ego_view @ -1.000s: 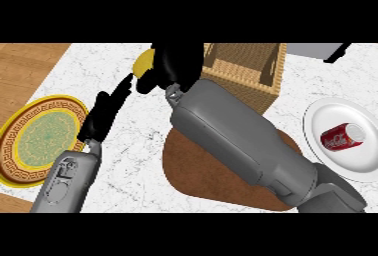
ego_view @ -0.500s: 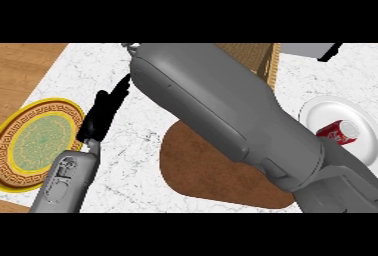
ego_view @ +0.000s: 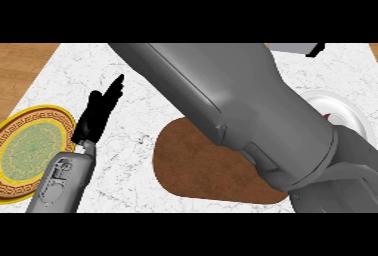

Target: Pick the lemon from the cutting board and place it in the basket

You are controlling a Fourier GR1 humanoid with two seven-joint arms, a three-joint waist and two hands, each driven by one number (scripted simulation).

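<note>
Across the white marbled counter [ego_view: 140, 190]: brown rounded wooden cutting board [ego_view: 199, 170], bare where visible; lemon and basket hidden behind the grey right forearm [ego_view: 236, 110], right hand unseen. Black left hand [ego_view: 96, 115] resting, fingers straight. Risk: blocked view, misjudged release. Writing: none legible.
</note>
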